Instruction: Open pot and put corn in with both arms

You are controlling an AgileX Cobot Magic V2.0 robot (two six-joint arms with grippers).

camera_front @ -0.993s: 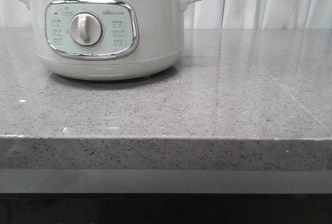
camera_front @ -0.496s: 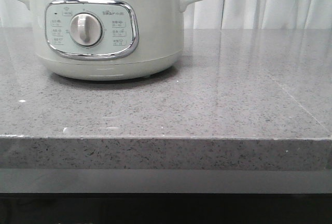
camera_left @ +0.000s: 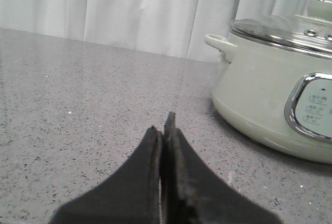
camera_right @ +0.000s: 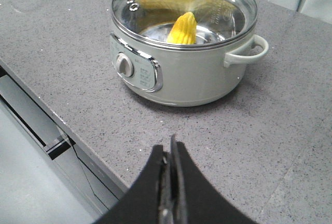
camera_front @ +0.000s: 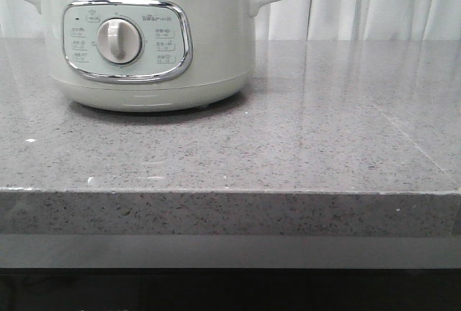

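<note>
Yellow corn cob (camera_right: 183, 29) lies inside the lidded pale grey-green cooker pot (camera_right: 176, 63) (task seemingly done) — both tools (camera_left: 165, 130) (camera_right: 170, 154) pressed together, empty, clear at its six o'clock.

I see the pot (camera_front: 148, 41), pale grey-green, standing upright on the far left of the counter, dial facing me, glass lid seated on its metal rim. Through the lid, the yellow corn (camera_right: 182, 29) lies inside the pot.
</note>
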